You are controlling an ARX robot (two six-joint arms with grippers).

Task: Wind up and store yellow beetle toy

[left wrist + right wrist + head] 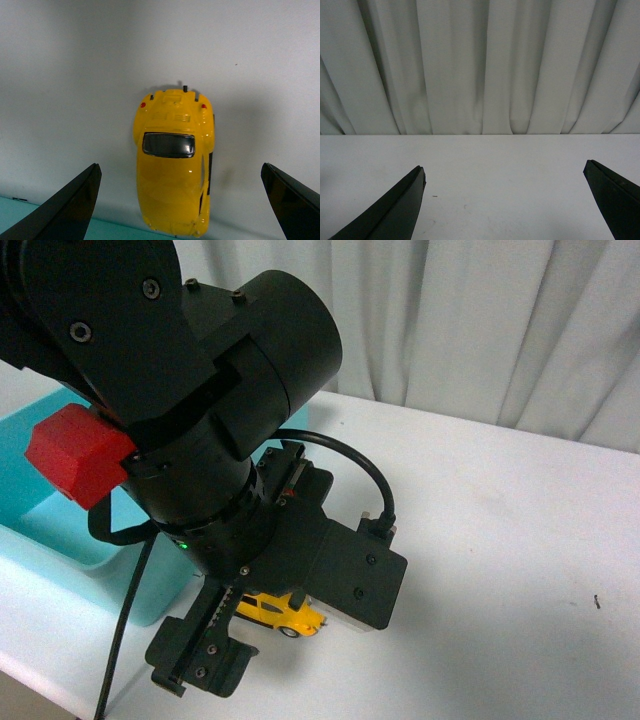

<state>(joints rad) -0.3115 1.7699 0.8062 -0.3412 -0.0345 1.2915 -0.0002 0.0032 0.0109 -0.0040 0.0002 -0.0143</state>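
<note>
Status, left to right:

- Shallow teal plastic bin point(45, 535) sits far left on the bench. I see nothing in the part that shows, and the arm hides the rest. I take it as the storage spot.
- Bulky black left arm with a red block on its side point(78, 455) hangs over the bin's near corner and blocks much of the left half of the front view.
- Left hand point(180, 167) is spread wide, with one finger either side of the toy, well clear of it and gripping nothing.
- Small glossy yellow beetle toy car with dark windows point(285, 614) stands on its wheels on the bench, just beside the bin and under the left hand. One end of it is close to the bin's rim. Small dark stub on its other end point(185, 88); can't tell if that's a winder.
- Right hand point(504, 170) is wide open and empty, looking across bare bench at the pleated white curtain point(480, 320).

Progress as I read it: pre-grasp only. Toy isn't held or stored, and nothing suggests it's been wound. Grasp, wind-up and drop into the bin are all left.

Room: the white flat bench point(500, 540) is open to the right of the toy, so a wind-up run has space there. It's tight on the left against the bin wall. The bench's front edge is near the toy, so keep any roll away from it.
</note>
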